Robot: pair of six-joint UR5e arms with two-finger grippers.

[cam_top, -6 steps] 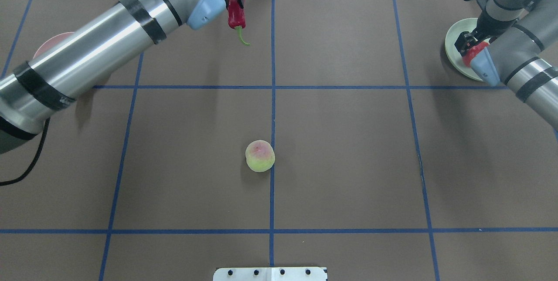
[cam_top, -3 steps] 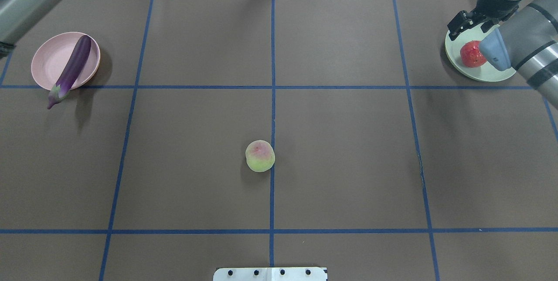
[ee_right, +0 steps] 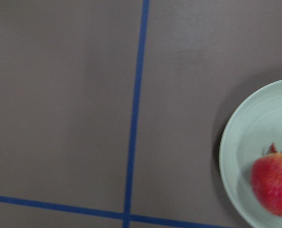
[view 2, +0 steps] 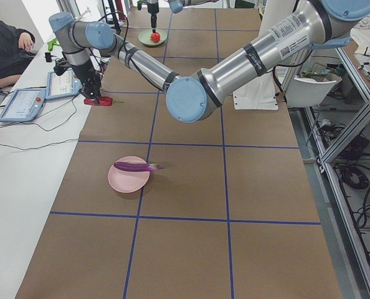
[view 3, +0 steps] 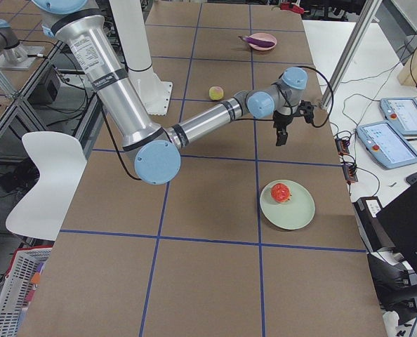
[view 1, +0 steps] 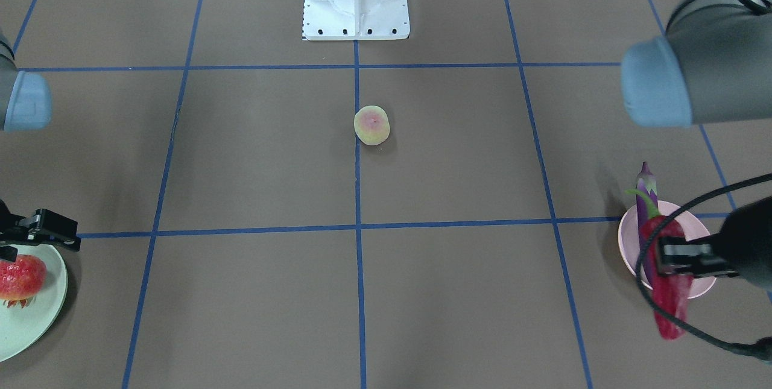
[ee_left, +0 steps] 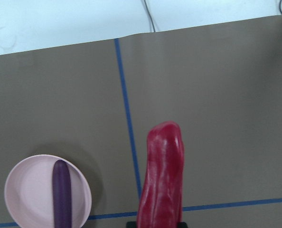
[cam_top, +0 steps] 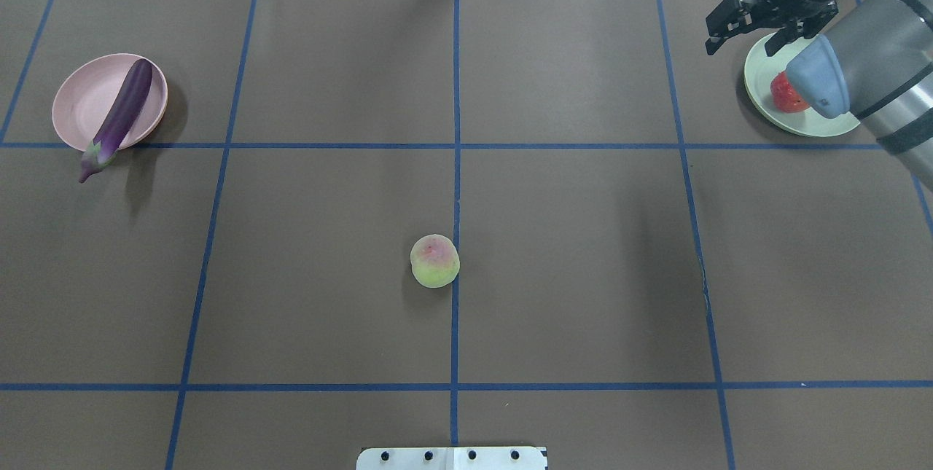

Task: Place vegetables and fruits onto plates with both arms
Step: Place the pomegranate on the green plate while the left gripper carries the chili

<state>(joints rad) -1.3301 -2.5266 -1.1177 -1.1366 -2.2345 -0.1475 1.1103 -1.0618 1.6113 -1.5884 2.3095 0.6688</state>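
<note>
Covering the table (view 2: 23,199), brown paper (cam_top: 328,273) gridded with blue tape (cam_top: 455,127); left gripper (view 1: 663,256) clamped on chili (view 1: 670,310), right gripper (cam_top: 745,40) wide.

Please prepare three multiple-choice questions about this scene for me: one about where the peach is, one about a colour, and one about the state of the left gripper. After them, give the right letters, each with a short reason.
1. Where does the peach lie?
A. inside a gripper
B. on the table, on no plate
C. on a plate

2. What colour is the plate under the pomegranate?
A. pink
B. white
C. pale green

3. What is the state of the left gripper?
A. shut on the chili pepper
B. open and empty
C. shut and empty

Answers:
1 B: the overhead view shows it alone on the brown surface by the middle line.
2 C: the right wrist view shows a pale green rim around the red fruit.
3 A: the front view shows the red pepper hanging from the black fingers, off the table.
</note>
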